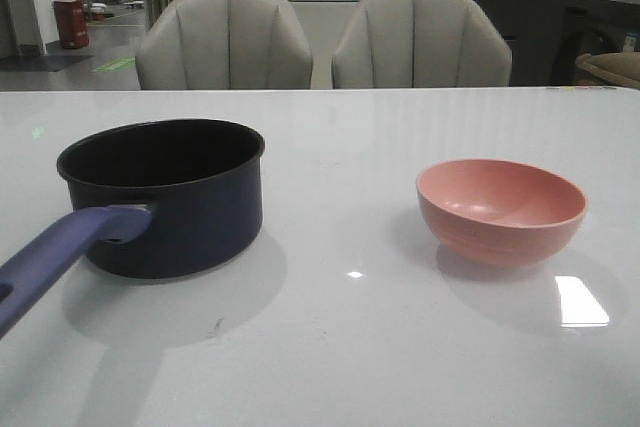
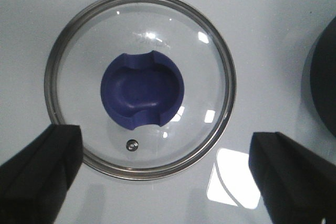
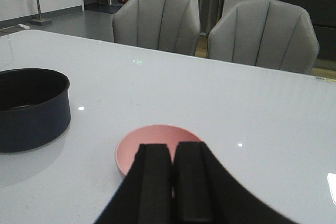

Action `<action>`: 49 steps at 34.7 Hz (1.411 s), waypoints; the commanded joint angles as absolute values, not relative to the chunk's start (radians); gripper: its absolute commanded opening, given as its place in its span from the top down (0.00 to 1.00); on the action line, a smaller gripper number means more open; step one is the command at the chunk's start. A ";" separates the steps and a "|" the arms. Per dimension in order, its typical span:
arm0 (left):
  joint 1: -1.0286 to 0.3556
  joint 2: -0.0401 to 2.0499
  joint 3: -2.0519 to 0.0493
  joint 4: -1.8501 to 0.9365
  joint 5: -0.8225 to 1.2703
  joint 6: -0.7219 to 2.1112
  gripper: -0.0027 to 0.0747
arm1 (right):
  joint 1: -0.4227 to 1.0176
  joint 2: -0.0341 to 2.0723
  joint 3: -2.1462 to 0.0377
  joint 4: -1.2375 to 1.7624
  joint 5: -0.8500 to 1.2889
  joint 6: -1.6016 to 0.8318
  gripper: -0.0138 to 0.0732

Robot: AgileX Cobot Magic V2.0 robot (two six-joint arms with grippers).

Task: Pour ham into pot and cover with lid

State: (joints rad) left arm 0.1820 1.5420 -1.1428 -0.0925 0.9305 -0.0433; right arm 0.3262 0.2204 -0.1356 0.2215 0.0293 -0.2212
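Observation:
The pot [image 1: 170,207], dark navy with a black inside, stands at the table's left in the front view, its purple-blue handle [image 1: 50,259] pointing toward the near left edge. No ham shows in any view. The glass lid [image 2: 79,77], with a metal rim and a purple-blue knob [image 2: 143,90], lies flat on the table below my left gripper [image 2: 164,153], which is open wide and holds nothing. The pot's rim [image 2: 323,77] shows beside the lid. My right gripper [image 3: 172,153] is shut and empty, just short of the pink bowl [image 3: 142,148]. Neither gripper appears in the front view.
The salmon-pink bowl [image 1: 500,212] sits at the table's right, apart from the pot; the part of its inside that I see is bare. Two grey chairs [image 1: 225,42] [image 1: 420,42] stand behind the far edge. The pot [image 3: 31,108] also shows in the right wrist view.

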 commanded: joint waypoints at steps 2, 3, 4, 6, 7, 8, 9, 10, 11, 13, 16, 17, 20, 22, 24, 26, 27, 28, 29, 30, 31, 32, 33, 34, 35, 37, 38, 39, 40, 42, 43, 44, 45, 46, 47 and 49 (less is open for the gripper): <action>0.183 1.590 -1.232 -0.095 0.961 -0.040 0.07 | 0.328 0.227 -0.163 0.228 -0.056 -0.231 0.67; 0.183 1.605 -1.243 -0.090 0.969 -0.040 0.07 | 0.328 0.227 -0.163 0.228 -0.056 -0.231 0.67; 0.183 1.620 -1.254 -0.090 0.973 -0.040 0.07 | 0.328 0.227 -0.163 0.228 -0.056 -0.231 0.67; 0.183 1.650 -1.272 -0.088 0.981 -0.040 0.07 | 0.328 0.227 -0.163 0.228 -0.056 -0.231 0.67; 0.183 1.658 -1.279 -0.085 0.983 -0.040 0.07 | 0.328 0.227 -0.163 0.228 -0.056 -0.231 0.67; 0.183 1.668 -1.285 -0.080 0.983 -0.040 0.07 | 0.328 0.227 -0.163 0.228 -0.056 -0.231 0.67; 0.183 1.679 -1.293 -0.075 0.985 -0.040 0.07 | 0.328 0.227 -0.163 0.228 -0.056 -0.231 0.67; 0.183 1.685 -1.296 -0.073 0.988 -0.040 0.07 | 0.328 0.227 -0.163 0.228 -0.056 -0.231 0.67; 0.183 1.695 -1.298 -0.071 0.990 -0.040 0.07 | 0.328 0.227 -0.163 0.228 -0.056 -0.231 0.67; 0.183 1.707 -1.301 -0.064 0.990 -0.040 0.07 | 0.328 0.227 -0.163 0.228 -0.056 -0.231 0.67; 0.183 1.723 -1.301 -0.044 0.990 -0.040 0.07 | 0.328 0.227 -0.163 0.228 -0.056 -0.231 0.67; 0.183 1.729 -1.301 -0.033 0.992 -0.040 0.07 | 0.328 0.227 -0.163 0.228 -0.056 -0.231 0.67; 0.183 1.736 -1.301 -0.021 0.996 -0.040 0.07 | 0.328 0.227 -0.163 0.228 -0.056 -0.231 0.67; 0.183 1.742 -1.301 -0.019 0.996 -0.040 0.07 | 0.328 0.227 -0.163 0.228 -0.056 -0.231 0.67; 0.183 1.748 -1.301 -0.019 0.996 -0.040 0.07 | 0.328 0.227 -0.163 0.228 -0.056 -0.231 0.67; 0.183 1.759 -1.301 -0.019 0.999 -0.040 0.07 | 0.328 0.227 -0.163 0.228 -0.056 -0.231 0.67; 0.183 1.766 -1.301 -0.019 0.999 -0.040 0.07 | 0.328 0.227 -0.163 0.228 -0.056 -0.231 0.67; 0.183 1.773 -1.301 -0.019 0.999 -0.038 0.07 | 0.328 0.227 -0.163 0.228 -0.056 -0.231 0.67; 0.183 1.778 -1.301 -0.019 0.999 -0.036 0.07 | 0.328 0.227 -0.163 0.228 -0.056 -0.231 0.67; 0.183 1.783 -1.301 -0.019 0.999 -0.036 0.07 | 0.328 0.227 -0.163 0.228 -0.056 -0.231 0.67; 0.183 1.791 -1.301 -0.019 0.999 -0.036 0.07 | 0.328 0.227 -0.163 0.228 -0.056 -0.231 0.67; 0.183 1.793 -1.301 -0.019 0.997 -0.036 0.07 | 0.328 0.227 -0.163 0.228 -0.056 -0.231 0.67; 0.183 1.799 -1.301 -0.019 0.994 -0.036 0.07 | 0.328 0.227 -0.163 0.228 -0.056 -0.231 0.67; 0.183 1.802 -1.301 -0.019 0.992 -0.036 0.08 | 0.328 0.227 -0.163 0.228 -0.056 -0.231 0.67; 0.183 1.804 -1.301 -0.019 0.987 -0.036 0.09 | 0.328 0.227 -0.163 0.228 -0.056 -0.231 0.67; 0.183 1.806 -1.301 -0.019 0.982 -0.036 0.14 | 0.328 0.227 -0.163 0.228 -0.056 -0.231 0.67; 0.183 1.811 -1.301 -0.019 0.981 -0.036 0.19 | 0.328 0.227 -0.163 0.228 -0.056 -0.231 0.67; 0.183 1.814 -1.301 -0.019 0.981 -0.034 0.22 | 0.328 0.227 -0.163 0.228 -0.056 -0.231 0.67; 0.183 1.816 -1.301 -0.019 0.981 -0.032 0.27 | 0.328 0.227 -0.163 0.228 -0.056 -0.231 0.67; 0.183 1.823 -1.301 -0.019 0.979 -0.028 0.37 | 0.328 0.227 -0.163 0.228 -0.056 -0.231 0.67; 0.183 1.825 -1.301 -0.019 0.979 -0.028 0.42 | 0.328 0.227 -0.163 0.228 -0.056 -0.231 0.67; 0.183 1.825 -1.301 -0.019 0.974 -0.028 0.47 | 0.328 0.227 -0.163 0.228 -0.056 -0.231 0.67; 0.183 1.826 -1.301 -0.019 0.972 -0.028 0.50 | 0.328 0.227 -0.163 0.228 -0.056 -0.231 0.67; 0.183 1.826 -1.301 -0.019 0.966 -0.028 0.53 | 0.328 0.227 -0.163 0.228 -0.056 -0.231 0.67; 0.183 1.826 -1.301 -0.019 0.964 -0.028 0.56 | 0.328 0.227 -0.163 0.228 -0.056 -0.231 0.67; 0.183 1.826 -1.303 -0.019 0.957 -0.028 0.59 | 0.328 0.227 -0.163 0.228 -0.056 -0.231 0.67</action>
State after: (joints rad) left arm 0.1820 1.8630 -1.2767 -0.0170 0.9800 -0.0250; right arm 0.3262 0.2204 -0.1356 0.2215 0.0293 -0.2212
